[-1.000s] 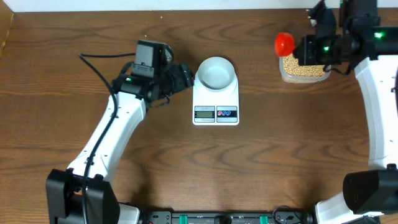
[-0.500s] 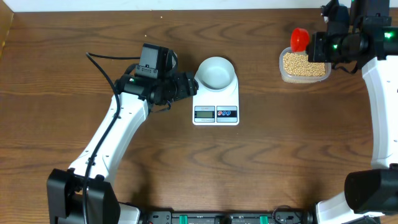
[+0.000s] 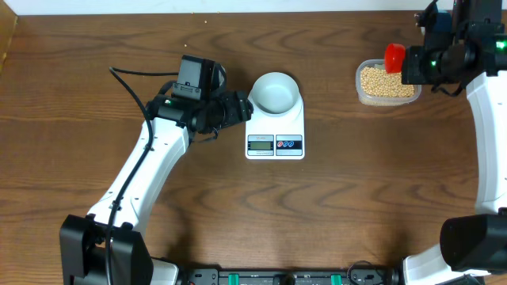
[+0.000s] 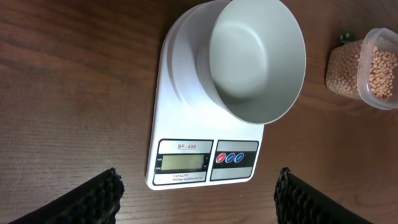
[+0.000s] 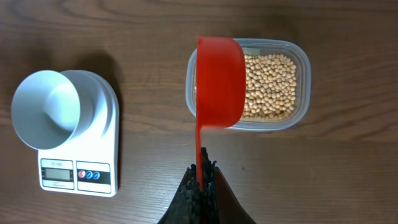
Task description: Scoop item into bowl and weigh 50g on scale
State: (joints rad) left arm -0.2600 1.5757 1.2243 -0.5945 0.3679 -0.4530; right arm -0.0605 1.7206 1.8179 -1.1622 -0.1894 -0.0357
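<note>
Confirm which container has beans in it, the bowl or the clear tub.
The clear plastic tub, standing off the scale: it holds a layer of tan beans. The pale bowl sitting on the scale is empty.

bowl (image 3: 275, 92): on the rear half of the scale (image 3: 275, 134), mid-counter (image 3: 356, 198)
left gripper (image 3: 242, 109): just left of the scale
tub (image 3: 360, 87): well right of the scale, farther back
beans (image 3: 384, 81): in the tub
scoop (image 3: 394, 57): above the tub, handle in the right gripper (image 5: 202, 180)
</note>
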